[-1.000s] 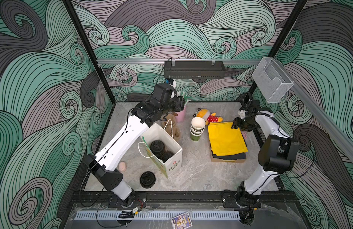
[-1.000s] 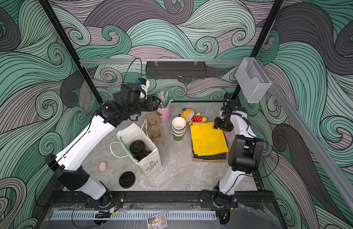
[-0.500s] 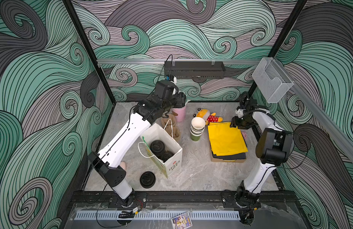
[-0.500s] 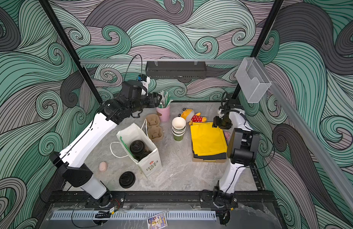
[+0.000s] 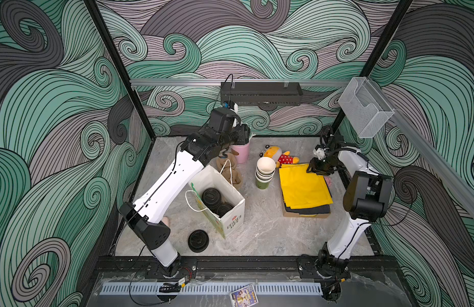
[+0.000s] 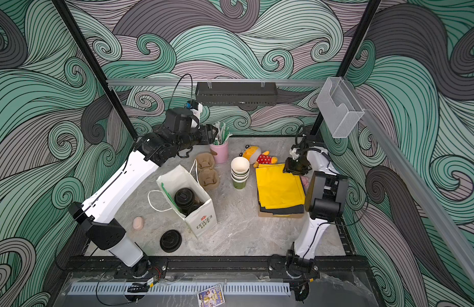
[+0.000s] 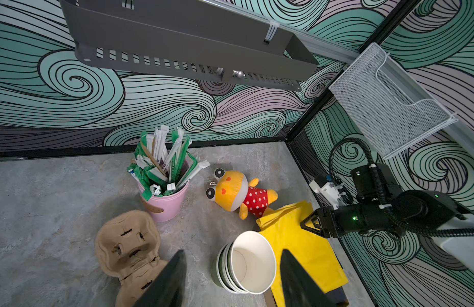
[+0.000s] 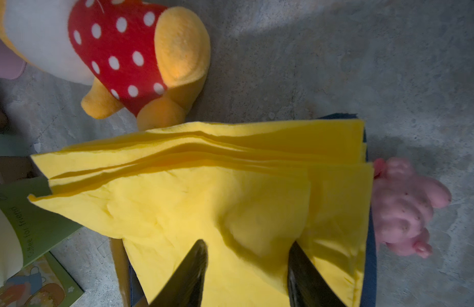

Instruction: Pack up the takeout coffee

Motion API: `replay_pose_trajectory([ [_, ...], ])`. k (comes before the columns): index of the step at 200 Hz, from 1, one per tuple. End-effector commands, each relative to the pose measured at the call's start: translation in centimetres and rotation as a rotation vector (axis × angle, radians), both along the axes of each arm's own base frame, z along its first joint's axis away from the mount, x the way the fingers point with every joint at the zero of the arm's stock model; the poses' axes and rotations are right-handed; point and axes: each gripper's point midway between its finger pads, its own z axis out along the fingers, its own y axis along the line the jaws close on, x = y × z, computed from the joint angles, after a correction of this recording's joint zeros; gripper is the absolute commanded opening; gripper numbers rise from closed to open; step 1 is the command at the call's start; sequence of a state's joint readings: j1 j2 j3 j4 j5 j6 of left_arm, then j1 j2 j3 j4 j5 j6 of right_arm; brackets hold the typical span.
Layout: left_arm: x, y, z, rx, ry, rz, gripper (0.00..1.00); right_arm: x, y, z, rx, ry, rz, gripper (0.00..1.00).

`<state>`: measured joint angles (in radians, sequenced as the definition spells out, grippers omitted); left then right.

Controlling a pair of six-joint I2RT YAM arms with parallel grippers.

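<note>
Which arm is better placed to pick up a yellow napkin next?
Right. The right gripper is down on the yellow napkin stack, fingers straddling a bunched fold of the top sheet. The left gripper hangs open, raised by the pink straw cup, away from the stack.

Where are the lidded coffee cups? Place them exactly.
In both top views the lidded coffee cups sit inside the white paper bag, left of centre, only their black lids showing; a loose black lid lies just in front.
</note>
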<state>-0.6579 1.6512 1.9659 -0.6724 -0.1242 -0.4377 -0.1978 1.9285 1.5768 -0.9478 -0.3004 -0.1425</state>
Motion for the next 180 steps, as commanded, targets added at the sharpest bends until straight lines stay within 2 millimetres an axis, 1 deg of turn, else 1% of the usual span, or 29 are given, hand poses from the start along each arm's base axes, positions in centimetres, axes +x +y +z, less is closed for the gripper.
replay_pose_trajectory([
  [1, -0.4, 0.4, 1.7, -0.021, -0.030, 0.008, 0.59, -1.0, 0.6, 0.2, 0.027, 0.009, 0.044, 0.48],
  [18, -0.5, 0.4, 1.7, -0.024, -0.030, 0.009, 0.59, -1.2, 0.6, 0.1, 0.020, 0.012, 0.050, 0.44],
  [35, -0.6, 0.6, 1.7, -0.024, -0.031, 0.013, 0.59, -1.3, 0.5, 0.1, 0.015, 0.013, 0.053, 0.35],
  [48, -0.7, 0.8, 1.8, -0.024, -0.032, 0.017, 0.59, -1.4, 0.5, 0.5, 0.015, 0.005, 0.052, 0.28],
  [78, -0.9, 1.2, 2.0, -0.021, -0.040, 0.028, 0.58, -1.6, 0.6, 2.4, 0.009, -0.042, 0.045, 0.10],
  [94, -1.0, 1.5, 2.4, -0.014, -0.055, 0.035, 0.58, -2.0, 0.8, 3.7, 0.012, -0.067, 0.040, 0.03],
  [113, -1.2, 2.0, 2.8, 0.004, -0.073, 0.037, 0.58, -2.8, 1.0, 5.4, 0.007, -0.101, 0.026, 0.00],
  [142, -1.8, 2.0, 3.5, 0.039, -0.110, 0.005, 0.58, -4.1, 1.5, 8.7, 0.022, -0.173, -0.028, 0.00],
  [162, -2.6, 1.2, 4.1, 0.072, -0.150, -0.060, 0.59, -5.2, 2.5, 11.4, 0.079, -0.221, -0.078, 0.00],
  [180, -3.7, -0.6, 4.4, 0.104, -0.192, -0.155, 0.59, -6.6, 3.7, 13.8, 0.124, -0.253, -0.116, 0.00],
])
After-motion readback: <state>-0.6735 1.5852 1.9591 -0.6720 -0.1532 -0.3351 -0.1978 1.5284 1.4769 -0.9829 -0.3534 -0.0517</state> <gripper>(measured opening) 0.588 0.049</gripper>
